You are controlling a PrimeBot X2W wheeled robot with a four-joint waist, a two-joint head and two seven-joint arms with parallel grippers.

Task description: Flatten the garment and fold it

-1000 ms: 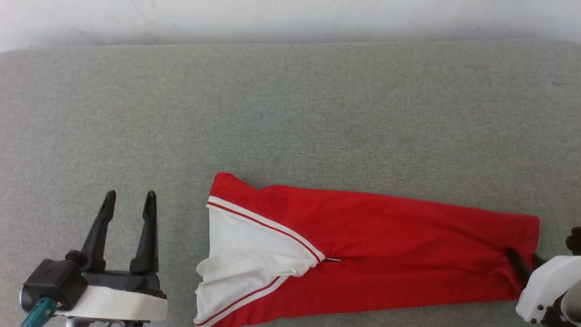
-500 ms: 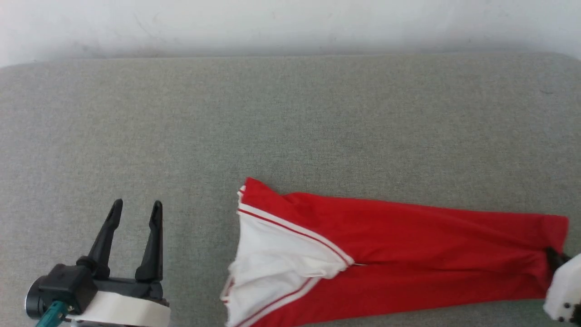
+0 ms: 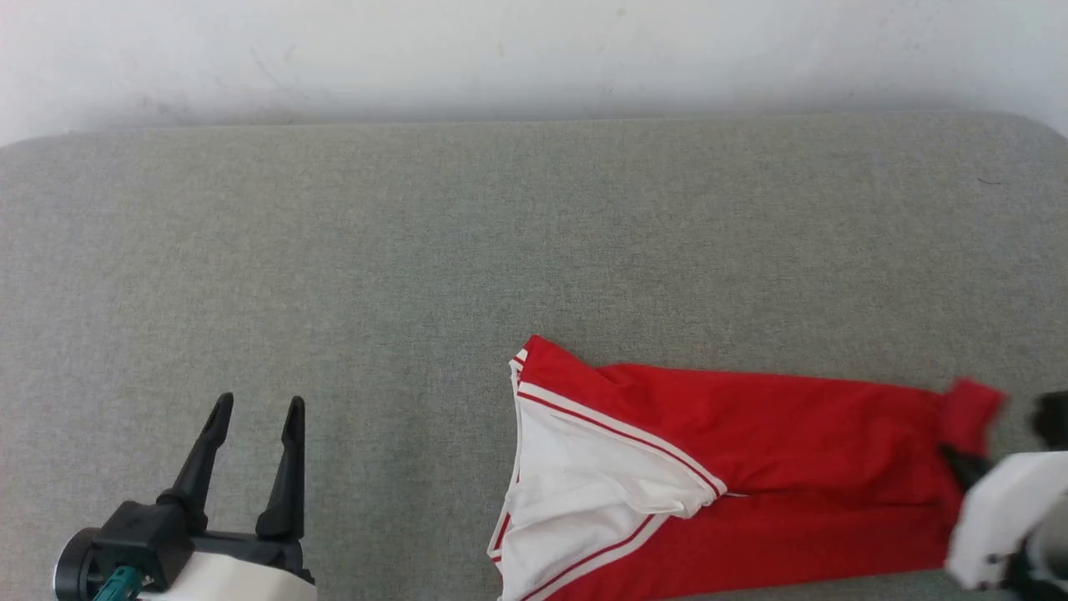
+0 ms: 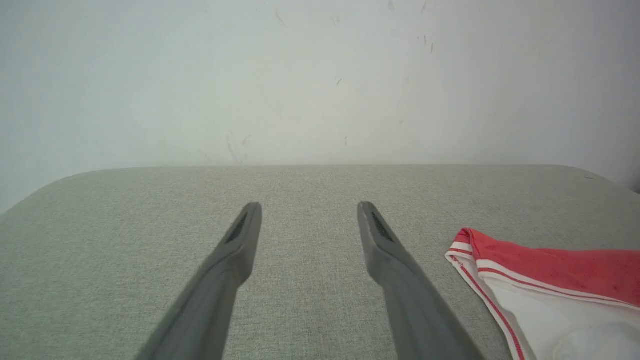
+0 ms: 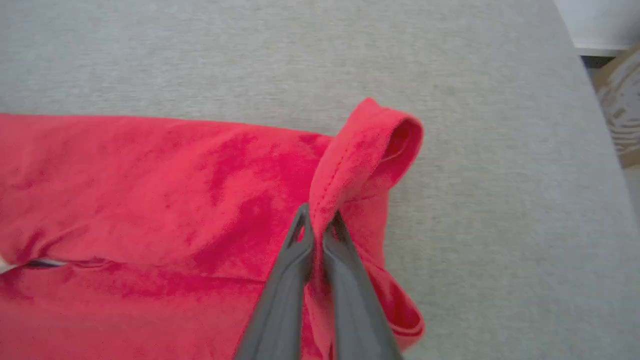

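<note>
my right gripper is pinched tight on the raised hem of the garment, which lies stretched along the near right part of the grey padded surface, while my left gripper, fingers spread and empty, sits well apart to its left.

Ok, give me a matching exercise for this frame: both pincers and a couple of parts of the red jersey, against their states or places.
Things:
1. left pincer
2. right pincer
3. white sleeve
4. hem corner

States or places:
A. curled upward in a loop
B. open, nothing between its fingers, over bare grey surface
C. shut on red fabric of the garment
D. lying at the end nearer the left pincer

Pairs: 1-B, 2-C, 3-D, 4-A.
</note>
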